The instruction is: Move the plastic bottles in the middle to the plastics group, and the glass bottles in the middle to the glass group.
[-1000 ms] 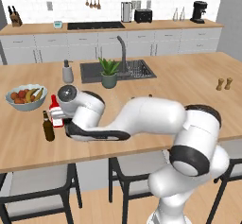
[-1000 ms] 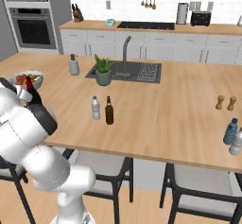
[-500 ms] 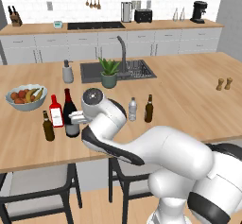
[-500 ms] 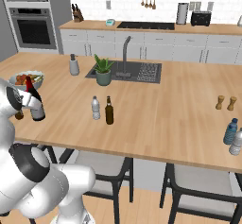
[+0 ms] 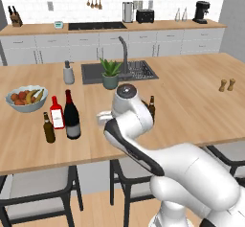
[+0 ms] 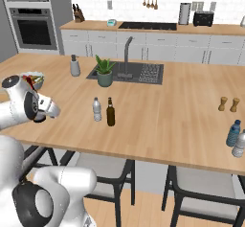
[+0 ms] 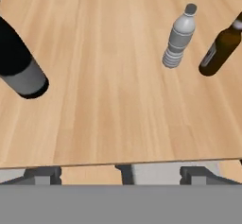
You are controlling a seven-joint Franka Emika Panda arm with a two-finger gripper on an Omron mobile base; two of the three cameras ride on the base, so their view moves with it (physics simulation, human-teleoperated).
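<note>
Facing water bottle [image 7: 179, 37], jaws apart

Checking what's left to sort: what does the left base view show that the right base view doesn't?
Left base: the wine bottle standing beside the red-labelled bottle and the brown bottle. Right base: the water bottle, and two plastic bottles at the right end of the counter. Both: the beer bottle, mid-counter.

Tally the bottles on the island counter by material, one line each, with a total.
Glass: 4, namely wine bottle, red-labelled bottle, plain brown bottle, beer bottle.
Plastic: 3, namely water bottle, blue bottle, clear bottle.
Total: 7
</note>
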